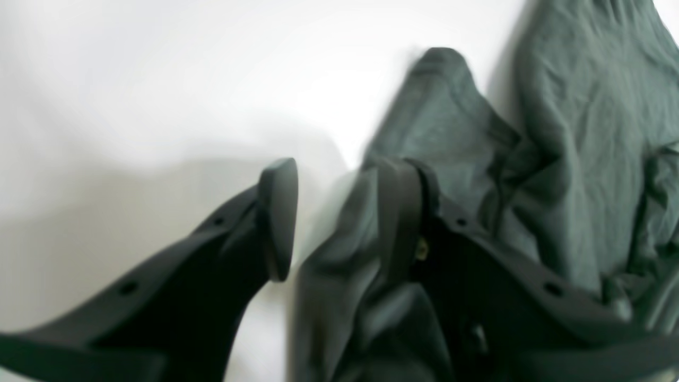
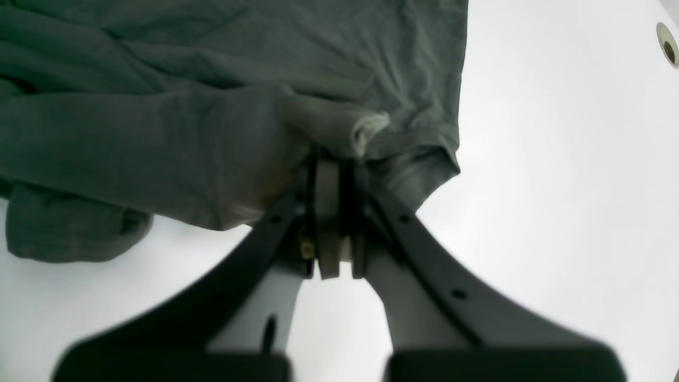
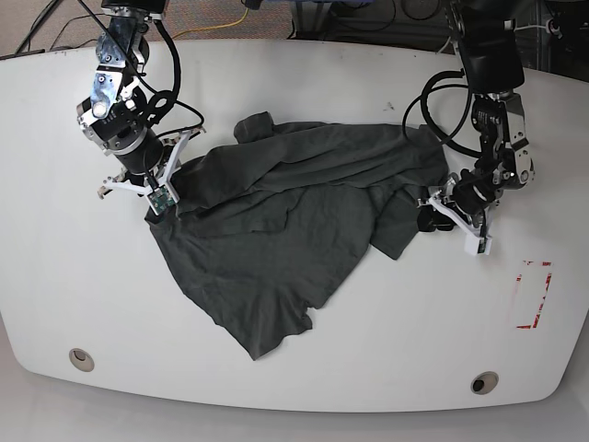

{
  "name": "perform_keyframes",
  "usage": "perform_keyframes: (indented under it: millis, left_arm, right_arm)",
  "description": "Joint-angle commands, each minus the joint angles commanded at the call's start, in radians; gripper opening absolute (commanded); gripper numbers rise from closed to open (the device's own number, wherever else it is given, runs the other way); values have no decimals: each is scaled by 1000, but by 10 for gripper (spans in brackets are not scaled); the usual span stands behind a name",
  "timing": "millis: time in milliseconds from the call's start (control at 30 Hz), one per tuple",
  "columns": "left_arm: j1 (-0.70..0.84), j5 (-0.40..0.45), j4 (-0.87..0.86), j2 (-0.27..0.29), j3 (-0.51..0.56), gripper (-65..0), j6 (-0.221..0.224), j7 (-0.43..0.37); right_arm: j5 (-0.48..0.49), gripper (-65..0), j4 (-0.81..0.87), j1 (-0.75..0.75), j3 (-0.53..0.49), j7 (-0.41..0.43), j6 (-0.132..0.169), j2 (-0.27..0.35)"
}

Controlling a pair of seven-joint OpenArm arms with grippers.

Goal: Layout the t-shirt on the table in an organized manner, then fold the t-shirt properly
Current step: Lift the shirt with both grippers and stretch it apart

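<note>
One t-shirt (image 3: 276,230), dark charcoal grey and plain, lies crumpled across the middle of the table (image 3: 368,350). In the base view it spreads from a bunched upper edge down to a pointed lower corner toward the near table edge, with heavy folds running across its upper half and a narrower flap hanging down on its right side. It is not laid flat; layers overlap one another.

Two arms work at it, one at each end. The right gripper (image 2: 337,175) sits at the cloth's left edge in the base view; its wrist view shows the jaws pressed together on a pinched fold of the t-shirt, with a small pale scrap of fabric, perhaps a label, showing just above the pads. The left gripper (image 1: 339,212) is at the cloth's right edge in the base view. Its wrist view, blurred, shows the jaws apart: one finger stands over bare table, the other lies against or under a fold of the fabric, and I cannot tell which.

The white table carries two round grommet holes (image 3: 81,358) near its front edge, one toward each corner. One red tape rectangle (image 3: 532,295) is marked at the right, well apart from the t-shirt. Cables trail behind the table's far edge.
</note>
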Motion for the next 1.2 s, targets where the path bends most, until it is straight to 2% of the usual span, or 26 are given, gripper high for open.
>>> perform_keyframes:
  millis: [233, 500, 767, 800, 867, 933, 967, 1200]
  left_arm:
    - [-61, -3, -107, 0, 68, -417, 0, 0]
    - [-57, -6, -104, 5, 130, -417, -3, 60]
    - [-55, -6, -104, 2, 163, -424, -3, 60]
    - [-55, -6, -104, 2, 169, -436, -5, 60]
    - [-55, -6, -104, 0, 175, -510, -5, 58]
    - [-55, -6, -104, 0, 176, -617, -5, 58]
    - [-55, -5, -104, 0, 176, -650, -5, 58]
    - [-55, -5, -104, 0, 175, -650, -5, 57]
  right_arm:
    - [0, -650, 0, 0, 0, 0, 0, 0]
    - [0, -650, 0, 0, 0, 0, 0, 0]
    - [3, -650, 0, 0, 5, 0, 0, 0]
    - [3, -650, 0, 0, 5, 0, 0, 0]
    - [3, -650, 0, 0, 5, 0, 0, 0]
    - [3, -650, 0, 2, 3, 0, 0, 0]
    - [5, -650, 0, 2, 3, 0, 0, 0]
    - [5, -650, 0, 5, 3, 0, 0, 0]
